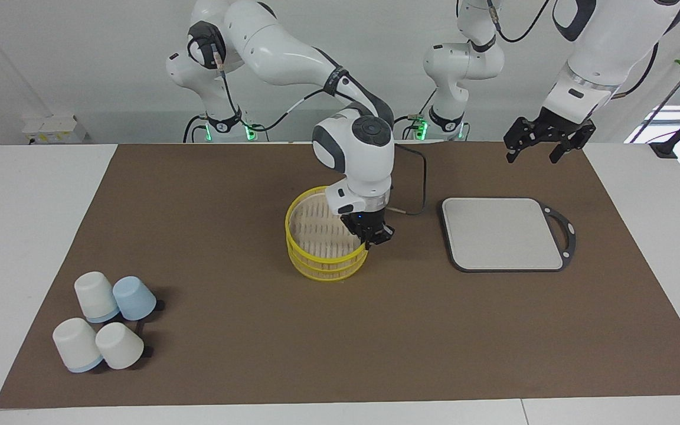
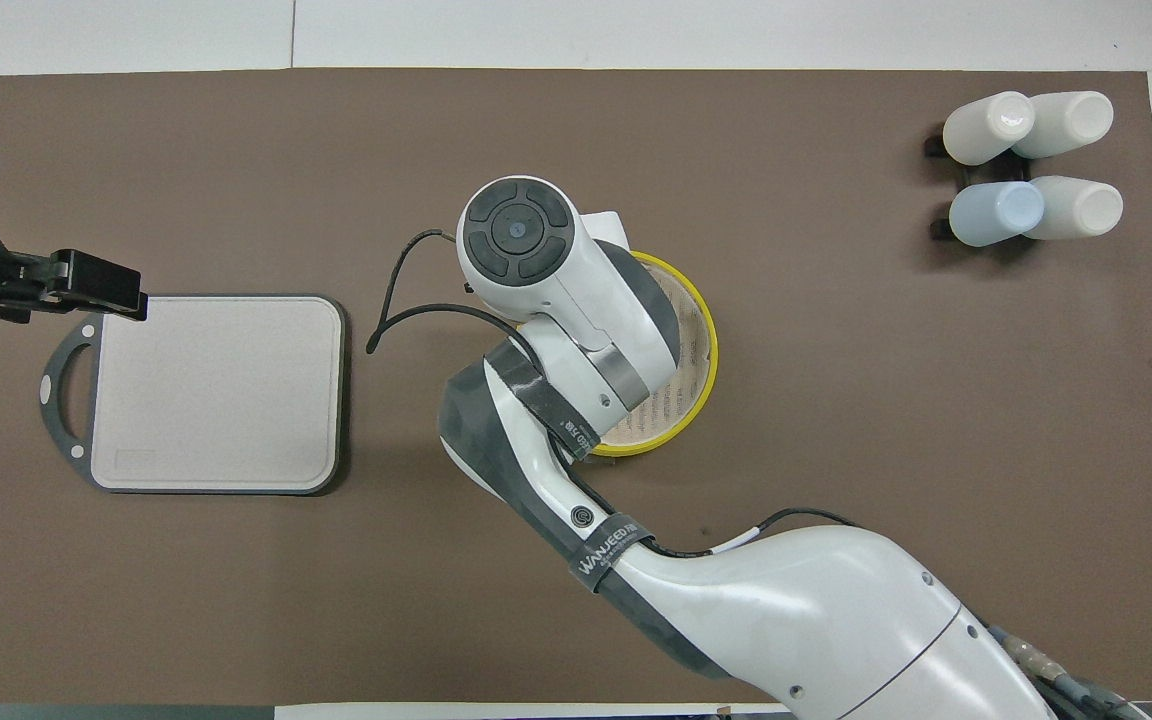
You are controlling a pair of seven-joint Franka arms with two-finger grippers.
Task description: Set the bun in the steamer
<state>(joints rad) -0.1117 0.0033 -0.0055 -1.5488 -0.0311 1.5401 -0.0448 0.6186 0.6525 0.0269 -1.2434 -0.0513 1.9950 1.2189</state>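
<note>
A white wall stands at the robots' end of the room, and a big brown mat (image 1: pixel 340 330) covers most of the white tabletop (image 1: pixel 21 236).

I see my right hand (image 1: pixel 372 236) low at the rim of the steamer (image 1: pixel 316 251), on the side toward the left arm's end of the tabletop. Its fingers are nearly closed. I cannot tell if there is anything between them. In the overhead view the right arm hides this hand, and it also covers a big part of the steamer (image 2: pixel 691 345).

The steamer is the round yellow basket with two layers, and it sits in the middle of the mat, right under my right hand. I can see part of its pale floor, but I cannot see the bun in either view.

My left hand (image 1: pixel 543 144) is up in the air and waits, with its fingers spread wide and nothing in them. It hangs over the mat, above the grey board (image 1: pixel 502 233), toward the edge of the board farther from the robots. In the overhead view its tip (image 2: pixel 96 285) shows at the corner of the board (image 2: pixel 216 390) by the handle.

Four upturned cups (image 1: pixel 104 321) stand in a little group well apart from both hands, toward the right arm's end. Three are white and one is light blue.
</note>
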